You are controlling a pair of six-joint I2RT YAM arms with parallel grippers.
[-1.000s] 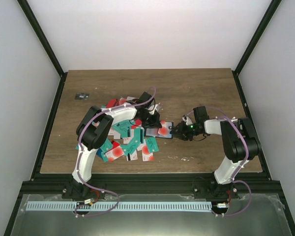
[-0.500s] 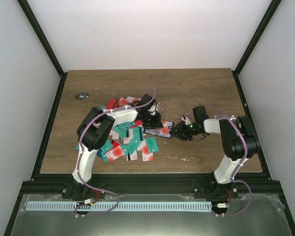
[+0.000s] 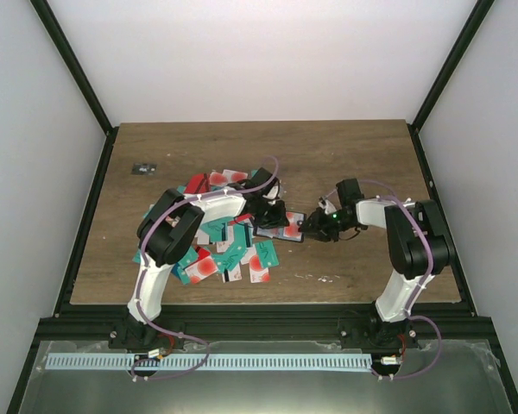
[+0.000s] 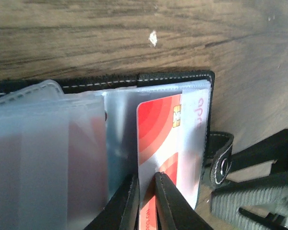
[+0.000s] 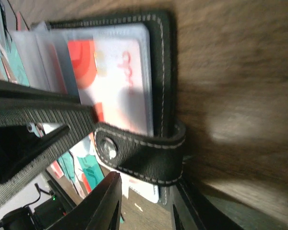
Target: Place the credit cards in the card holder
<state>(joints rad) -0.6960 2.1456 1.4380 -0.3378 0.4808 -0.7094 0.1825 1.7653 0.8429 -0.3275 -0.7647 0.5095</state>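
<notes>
Edging slightly rightward since a second earlier, the left jaws stood slightly parted over a red-circled credit card (image 4: 158, 129), half inside a clear sleeve (image 4: 117, 134) of the open card holder (image 3: 281, 226) on the tabletop (image 3: 354, 155), while the right jaws stood open at its snap tab (image 5: 144, 153), seemingly to steady it.

A: Left wrist: holder (image 4: 175, 77) runs off left and bottom; card (image 4: 158, 124) lower end lost between the jaws.
B: Right wrist: tab (image 5: 144, 155) covers the holder's lower edge. Top view: holder mostly under the jaws, dark speck (image 3: 143, 168) too small to tell.
</notes>
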